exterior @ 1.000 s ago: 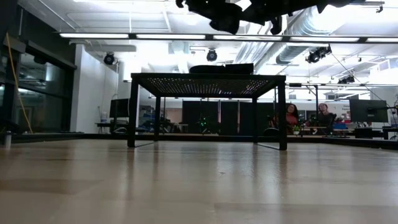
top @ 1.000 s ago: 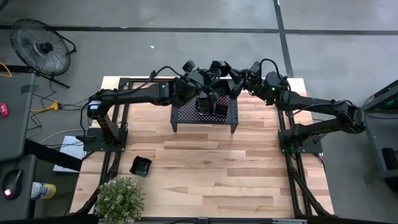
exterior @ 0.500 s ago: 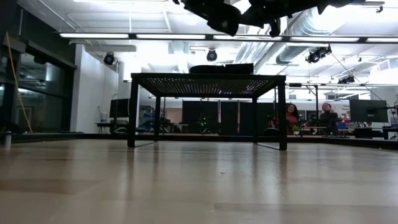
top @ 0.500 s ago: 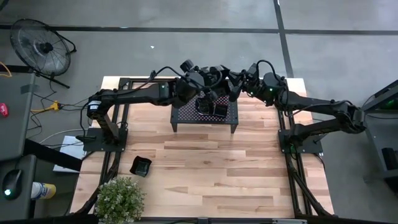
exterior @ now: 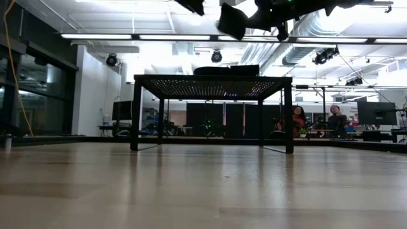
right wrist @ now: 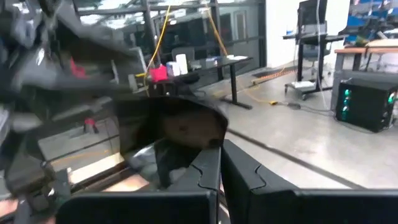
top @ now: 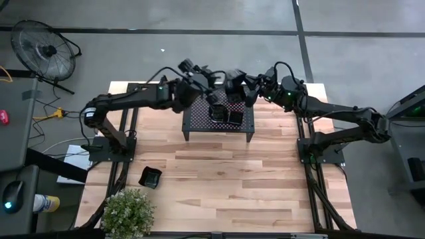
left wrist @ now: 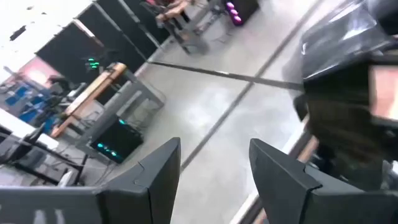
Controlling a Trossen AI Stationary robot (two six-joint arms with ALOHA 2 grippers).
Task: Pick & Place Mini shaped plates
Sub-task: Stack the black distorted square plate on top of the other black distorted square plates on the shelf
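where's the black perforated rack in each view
High view: the rack stands at the table's far edge, centre, under both arms, small black plates on top.
Low view: rack in the middle distance, seen side-on, on four legs.
Left wrist view: not clearly in it.
Right wrist view: cannot tell.
Shared landmark: the plates, a dark pile on the rack top.

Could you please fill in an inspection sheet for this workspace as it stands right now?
Surface: light wooden table, black perforated rack at its far side.
Job's things: mini plates on the rack; one plate on the wood by the plant.
Clutter: potted plant at the near left corner.
Grippers: left gripper open, empty, above the rack's left end; right gripper shut on a plate above the rack.
Cables: yellow cable left of the table.
Surroundings: fan on the floor; people seated far behind.
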